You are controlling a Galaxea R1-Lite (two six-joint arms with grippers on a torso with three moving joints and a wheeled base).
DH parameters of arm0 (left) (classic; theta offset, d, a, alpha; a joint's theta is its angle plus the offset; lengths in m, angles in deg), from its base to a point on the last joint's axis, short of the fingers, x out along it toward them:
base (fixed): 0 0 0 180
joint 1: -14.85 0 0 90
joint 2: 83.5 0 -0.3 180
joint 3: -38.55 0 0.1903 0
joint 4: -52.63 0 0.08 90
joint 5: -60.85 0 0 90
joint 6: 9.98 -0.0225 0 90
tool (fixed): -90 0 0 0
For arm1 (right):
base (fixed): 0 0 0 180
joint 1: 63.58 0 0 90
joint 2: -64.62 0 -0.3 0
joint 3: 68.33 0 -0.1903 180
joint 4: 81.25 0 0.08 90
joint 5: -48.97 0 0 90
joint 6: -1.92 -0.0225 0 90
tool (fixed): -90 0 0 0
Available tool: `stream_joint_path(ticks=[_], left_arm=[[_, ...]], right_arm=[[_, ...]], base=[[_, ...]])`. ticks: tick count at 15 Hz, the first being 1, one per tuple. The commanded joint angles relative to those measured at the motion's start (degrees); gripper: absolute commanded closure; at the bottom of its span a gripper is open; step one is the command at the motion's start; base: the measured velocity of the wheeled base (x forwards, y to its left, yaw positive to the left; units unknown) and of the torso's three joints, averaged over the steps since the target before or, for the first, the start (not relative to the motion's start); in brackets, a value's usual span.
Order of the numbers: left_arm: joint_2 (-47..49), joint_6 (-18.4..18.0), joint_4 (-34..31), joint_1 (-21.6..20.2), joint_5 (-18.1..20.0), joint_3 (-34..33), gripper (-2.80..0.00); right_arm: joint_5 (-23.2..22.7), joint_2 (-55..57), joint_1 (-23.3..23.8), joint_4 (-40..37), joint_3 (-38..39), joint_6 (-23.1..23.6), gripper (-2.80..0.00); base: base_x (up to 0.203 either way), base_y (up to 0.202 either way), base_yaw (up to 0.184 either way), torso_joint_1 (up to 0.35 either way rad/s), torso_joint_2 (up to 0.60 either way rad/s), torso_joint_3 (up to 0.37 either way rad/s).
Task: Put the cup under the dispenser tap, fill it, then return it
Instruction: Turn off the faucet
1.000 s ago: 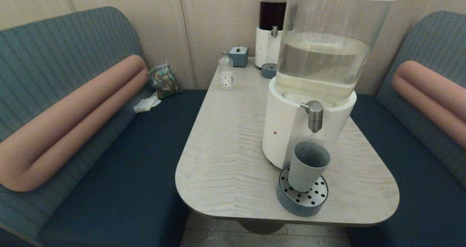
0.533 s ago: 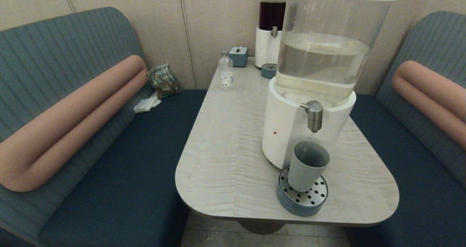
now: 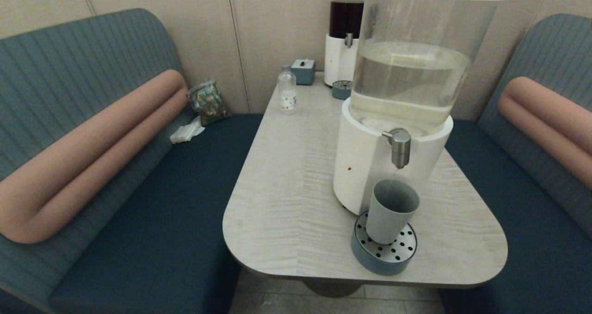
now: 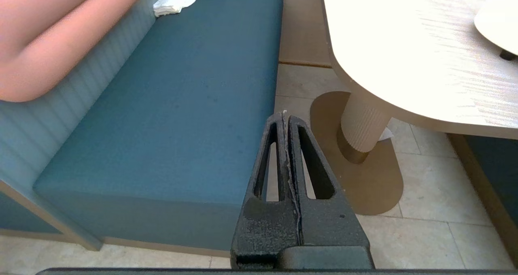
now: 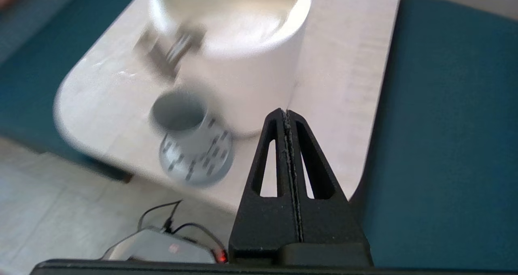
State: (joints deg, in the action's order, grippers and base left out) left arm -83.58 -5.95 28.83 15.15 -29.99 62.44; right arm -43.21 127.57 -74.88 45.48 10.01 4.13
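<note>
The grey-green cup (image 3: 391, 211) stands upright on the round perforated drip tray (image 3: 385, 254), directly below the steel dispenser tap (image 3: 399, 147) of the big dispenser (image 3: 370, 166) with a white base. A thin stream runs from the tap into the cup. In the right wrist view the cup (image 5: 181, 115) and tray (image 5: 198, 157) lie off to one side of my right gripper (image 5: 286, 113), which is shut and empty, held back from the table's near right edge. My left gripper (image 4: 284, 115) is shut and empty, low beside the bench, away from the table. Neither arm shows in the head view.
A dark-liquid dispenser (image 3: 344, 36) with its own small tray (image 3: 341, 90), a tissue box (image 3: 303, 70) and a small clear bottle (image 3: 287, 93) stand at the table's far end. Blue benches (image 3: 152, 203) flank the table (image 3: 286, 184). A packet (image 3: 208, 102) and tissue (image 3: 187, 132) lie on the left bench.
</note>
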Motion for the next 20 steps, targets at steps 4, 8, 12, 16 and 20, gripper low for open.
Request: stream_joint_path(ticks=[4, 8, 12, 16, 20], left_arm=[[0.07, 0.02, 0.00, -0.01, -0.04, 0.00, 0.00], [0.07, 0.02, 0.00, 0.05, -0.04, 0.00, 0.00], [0.02, 0.02, 0.00, 0.05, -0.04, 0.00, 0.00], [-0.01, 0.02, 0.00, 0.05, -0.04, 0.00, 0.00], [0.07, 0.02, 0.00, 0.03, -0.04, 0.00, 0.00]], right_arm=[[12.24, 20.46, -10.15, -3.16, -16.74, -0.56, 0.00], [25.61, 30.08, -19.64, -14.01, -32.88, -3.52, 0.00], [23.69, 31.54, -24.70, -16.89, -33.25, -4.12, 0.00], [20.94, 31.88, -28.98, -17.29, -33.15, -4.93, 0.00], [17.58, 33.69, -29.57, -17.76, -33.02, -5.28, 0.00]], base=[[0.000, 0.000, 0.000, 0.000, 0.00, 0.000], [0.000, 0.000, 0.000, 0.000, 0.00, 0.000], [0.000, 0.000, 0.000, 0.000, 0.00, 0.000], [0.000, 0.000, 0.000, 0.000, 0.00, 0.000], [0.000, 0.000, 0.000, 0.000, 0.00, 0.000]])
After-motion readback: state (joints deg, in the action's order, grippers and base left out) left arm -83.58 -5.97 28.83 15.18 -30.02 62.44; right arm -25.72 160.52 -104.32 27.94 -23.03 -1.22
